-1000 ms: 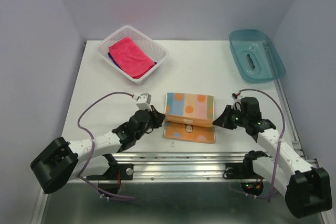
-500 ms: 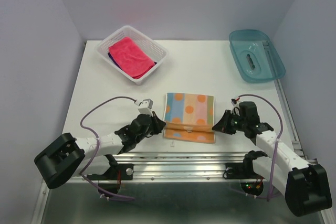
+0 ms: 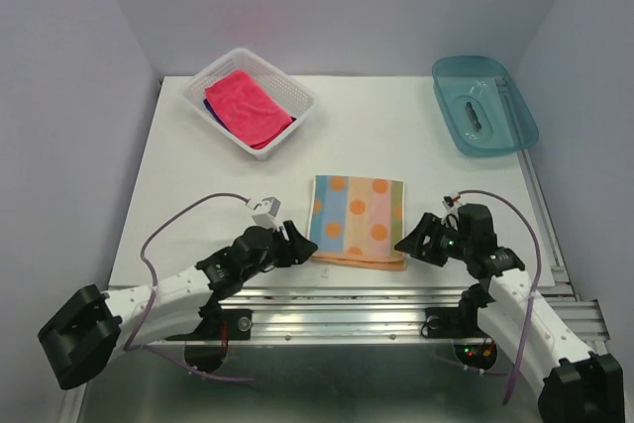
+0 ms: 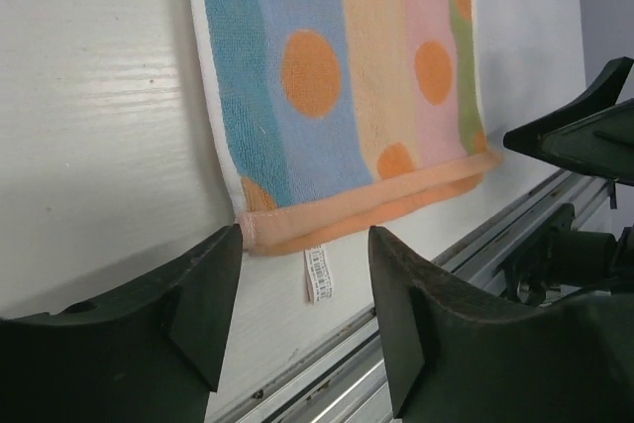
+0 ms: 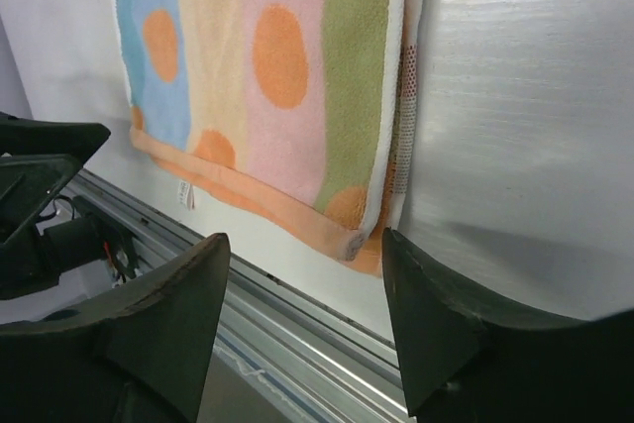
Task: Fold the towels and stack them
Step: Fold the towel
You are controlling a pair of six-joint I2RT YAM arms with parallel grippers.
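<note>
The orange towel with pastel stripes and spots lies folded flat near the table's front edge, its open edges and a small white label facing the arms. My left gripper stands open just off the towel's near-left corner, holding nothing. Off the near-right corner, my right gripper is also open and empty. The pink-red towel lies folded in a white basket, with a sliver of the dark purple towel showing under its left edge.
The white basket sits at the back left of the white table. A teal tray with a small dark item stands at the back right. A metal rail runs along the table's near edge, right behind both grippers.
Both grippers drew the towel's upper layer toward the near edge, laying it flat over the lower half. They then opened and let it go.
</note>
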